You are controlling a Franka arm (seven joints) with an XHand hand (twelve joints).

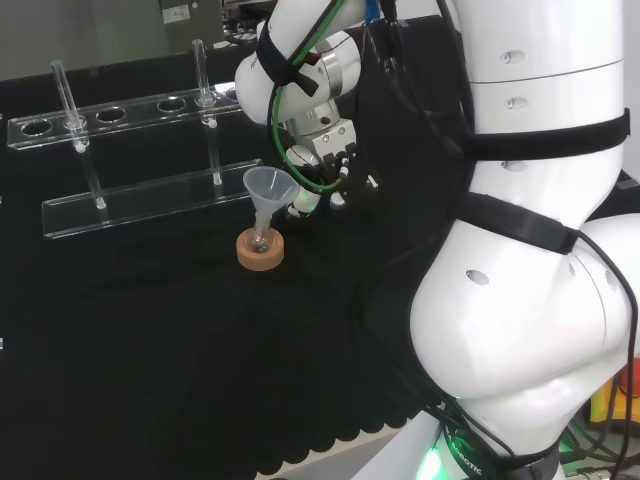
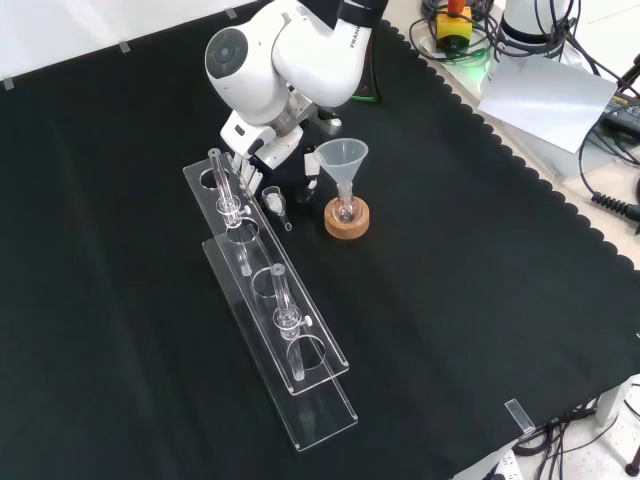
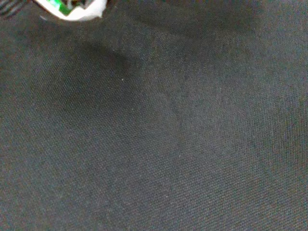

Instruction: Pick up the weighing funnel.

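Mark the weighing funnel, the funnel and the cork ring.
weighing funnel (image 2: 273,203): front view, scoop end.
funnel (image 2: 343,158): front view, cone wall.
cork ring (image 1: 260,262): head view, outer side.

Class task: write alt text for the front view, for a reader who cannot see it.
The arm's hand hangs low over a small clear weighing funnel on black cloth, between a clear tube rack and a big funnel standing in a flask on a cork ring.
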